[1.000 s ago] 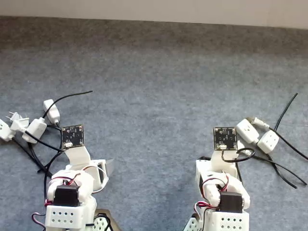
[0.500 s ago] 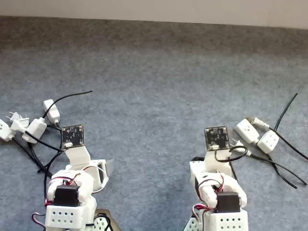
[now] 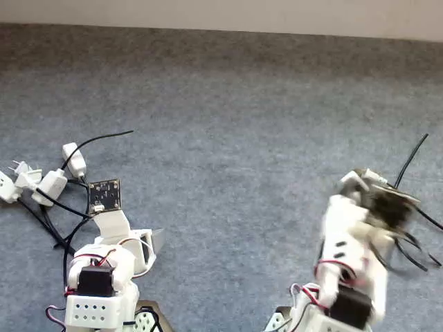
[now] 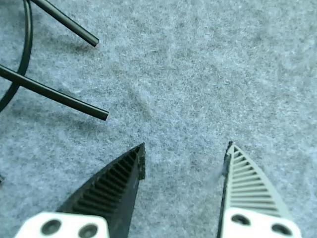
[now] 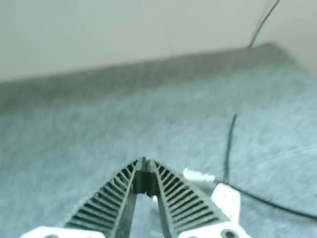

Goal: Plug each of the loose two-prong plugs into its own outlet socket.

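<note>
Zero progress I reckon: plugs [image 3: 50, 185] lie loose, left gripper [image 4: 186, 146] jaws wide (right gripper [image 5: 145, 163] jaws pinched together, empty).

Arms: left arm [image 3: 104, 277], right arm [image 3: 349, 256]; white shells, black motors, red and white wires.
Board: black square circuit board [image 3: 104, 196].
Grippers: left gripper [image 4: 186, 146] ribbed, black and pale grey; right gripper [image 5: 145, 168] ribbed, dark.
</note>
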Tool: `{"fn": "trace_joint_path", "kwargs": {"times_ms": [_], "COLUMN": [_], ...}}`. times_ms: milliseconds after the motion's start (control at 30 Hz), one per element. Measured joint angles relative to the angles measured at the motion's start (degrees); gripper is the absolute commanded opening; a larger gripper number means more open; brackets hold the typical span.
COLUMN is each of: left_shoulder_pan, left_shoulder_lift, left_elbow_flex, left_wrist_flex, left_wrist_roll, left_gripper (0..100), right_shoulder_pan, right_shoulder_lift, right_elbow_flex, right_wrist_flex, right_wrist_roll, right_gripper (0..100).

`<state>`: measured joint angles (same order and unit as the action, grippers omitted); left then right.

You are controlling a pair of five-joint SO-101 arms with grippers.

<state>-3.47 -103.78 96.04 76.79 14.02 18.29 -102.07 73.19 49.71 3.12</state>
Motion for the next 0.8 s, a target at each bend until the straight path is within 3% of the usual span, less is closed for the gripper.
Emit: {"fn": "trace_joint_path", "kwargs": {"times_ms": [200, 367, 533, 800], "left_shoulder_pan": [0.0, 0.0, 0.0, 0.0], "left_shoulder_lift": [0.0, 0.0, 0.0, 0.0], "left_elbow_flex": [0.0, 0.0, 0.0, 0.0], "left_wrist_flex": [0.0, 0.0, 0.0, 0.0], "left_wrist_roll": [0.0, 0.0, 0.0, 0.0], "left_gripper": [26, 26, 26, 26], "right_shoulder_pan": [10.55, 12.13, 13.1, 16.18], "right_shoulder_lift": [17.76, 43.78, 68.84, 91.52], "right_elbow_flex": [-13.36, -22.42, -29.45, -42.02], "right_wrist_flex": [1.67, 4.48, 4.92, 4.92], "right_wrist_roll": [0.88, 0.88, 0.88, 0.88], "right_gripper": [0.9, 1.7, 14.4, 16.2]}}
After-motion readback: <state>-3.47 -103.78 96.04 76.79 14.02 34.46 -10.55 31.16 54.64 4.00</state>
